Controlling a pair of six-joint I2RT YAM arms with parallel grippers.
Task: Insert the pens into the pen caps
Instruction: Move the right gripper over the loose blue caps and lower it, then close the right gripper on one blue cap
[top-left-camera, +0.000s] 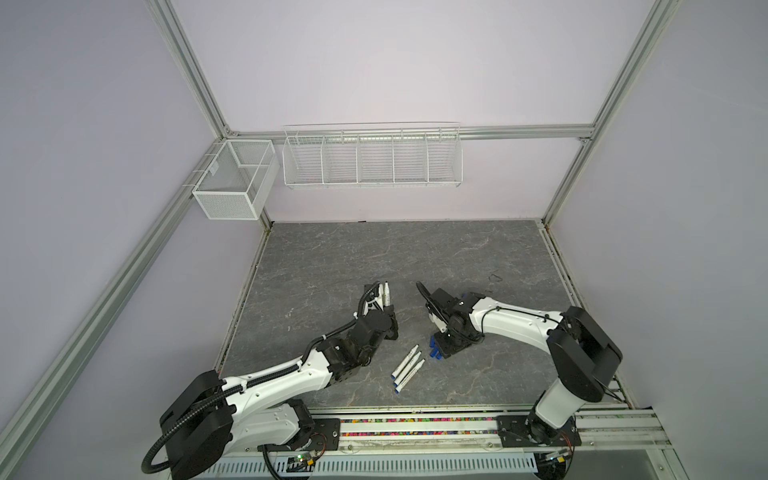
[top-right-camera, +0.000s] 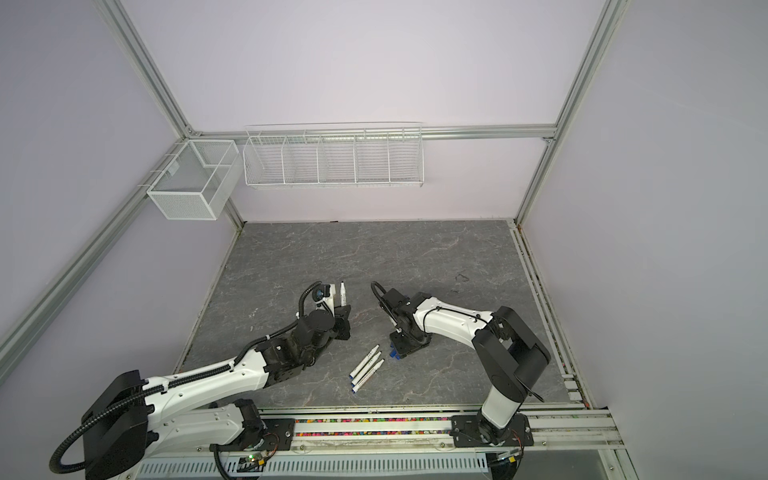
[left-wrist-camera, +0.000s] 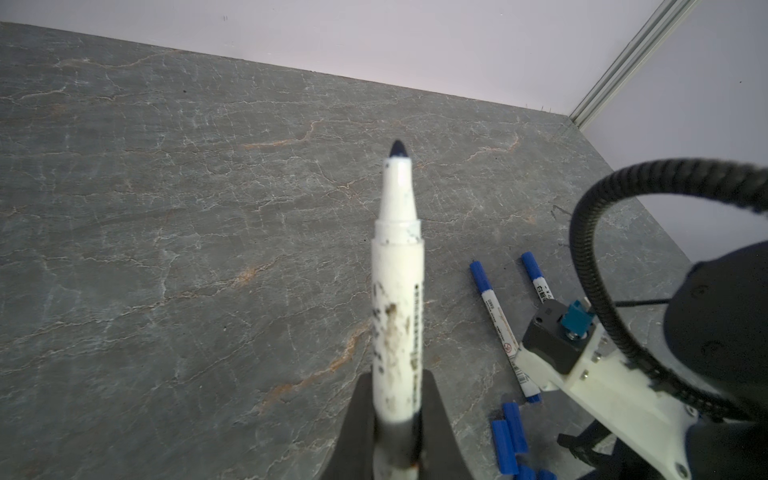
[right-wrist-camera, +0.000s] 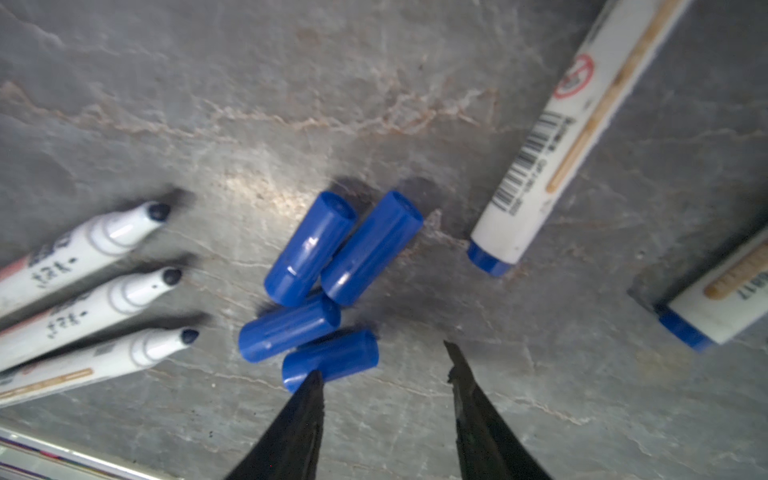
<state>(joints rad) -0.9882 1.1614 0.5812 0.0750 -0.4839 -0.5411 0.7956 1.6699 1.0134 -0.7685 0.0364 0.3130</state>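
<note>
My left gripper (left-wrist-camera: 397, 376) is shut on a white pen (left-wrist-camera: 397, 291), which sticks out bare-tipped beyond the jaws. In both top views the pen (top-left-camera: 387, 293) (top-right-camera: 343, 293) is held above the table. Three more uncapped pens (top-left-camera: 409, 368) (right-wrist-camera: 83, 291) lie side by side at the front middle. Several blue pen caps (right-wrist-camera: 332, 266) (top-left-camera: 434, 349) lie clustered beside them. My right gripper (right-wrist-camera: 383, 363) hangs open just over the caps. One fingertip (right-wrist-camera: 316, 382) touches the nearest cap (right-wrist-camera: 336, 357), and mostly bare table shows between the fingers.
Two pens with blue caps on them (left-wrist-camera: 490, 307) (left-wrist-camera: 536, 278) lie under my right arm; their blue end plugs (right-wrist-camera: 488, 259) show beside the loose caps. A wire rack (top-left-camera: 372, 160) hangs on the back wall and a mesh basket (top-left-camera: 232, 183) on the left wall.
</note>
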